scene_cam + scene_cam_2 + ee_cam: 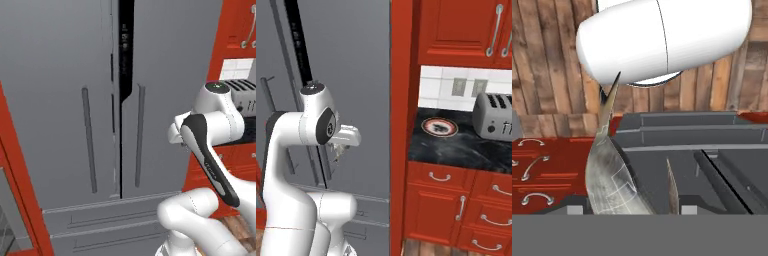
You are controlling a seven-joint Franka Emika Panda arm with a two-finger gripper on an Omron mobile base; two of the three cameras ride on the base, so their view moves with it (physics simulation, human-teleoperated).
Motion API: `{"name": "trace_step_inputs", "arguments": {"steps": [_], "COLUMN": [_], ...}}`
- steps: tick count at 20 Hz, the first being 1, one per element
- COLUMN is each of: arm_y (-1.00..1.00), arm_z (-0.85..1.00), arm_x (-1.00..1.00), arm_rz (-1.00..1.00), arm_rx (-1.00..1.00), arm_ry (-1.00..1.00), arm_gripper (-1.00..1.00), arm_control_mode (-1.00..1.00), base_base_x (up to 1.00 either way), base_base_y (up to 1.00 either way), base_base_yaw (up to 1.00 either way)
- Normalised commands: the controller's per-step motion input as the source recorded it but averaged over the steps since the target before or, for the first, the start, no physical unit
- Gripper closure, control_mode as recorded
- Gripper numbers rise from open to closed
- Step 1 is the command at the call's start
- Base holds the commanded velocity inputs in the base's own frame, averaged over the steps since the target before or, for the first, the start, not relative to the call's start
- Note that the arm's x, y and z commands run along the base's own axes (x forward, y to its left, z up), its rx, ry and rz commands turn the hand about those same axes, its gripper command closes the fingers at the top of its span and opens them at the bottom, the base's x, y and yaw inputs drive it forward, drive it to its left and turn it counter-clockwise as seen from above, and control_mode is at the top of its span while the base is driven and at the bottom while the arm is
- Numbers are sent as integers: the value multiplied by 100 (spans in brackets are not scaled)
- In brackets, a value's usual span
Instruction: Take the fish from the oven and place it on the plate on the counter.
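My gripper (pixel 631 209) is shut on the fish (pixel 609 172), a mottled grey-brown body whose thin tail points up in the hand view. In the right base view the gripper (pixel 338 149) hangs below the white wrist, in front of the grey fridge doors, pointing downward. The plate (pixel 439 126), with its red-orange band and white centre, lies on the black marbled counter (pixel 466 150), to the right of the gripper and beyond a red cabinet wall. A sliver of the oven (pixel 6 220) with wire racks shows at the lower left edge of the left base view.
A tall grey double-door fridge (pixel 60 100) stands straight ahead. A steel toaster (pixel 495 116) sits on the counter to the right of the plate. Red drawers (pixel 446 200) lie under the counter and red upper cabinets (pixel 456 30) hang above it. The floor is wooden.
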Motion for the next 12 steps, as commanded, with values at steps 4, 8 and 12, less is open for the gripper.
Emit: {"name": "trace_step_inputs", "arguments": {"steps": [4,8,12], "arm_y": [0,0,0], "arm_z": [0,0,0], "arm_x": [0,0,0], "arm_rz": [0,0,0], "arm_rx": [0,0,0], "arm_ry": [0,0,0], "arm_gripper": [100,100,100], "arm_control_mode": [100,100,100], "base_base_x": [6,17,18], "base_base_y": [-100,-100,-100], "base_base_yaw": [3,3,3]}}
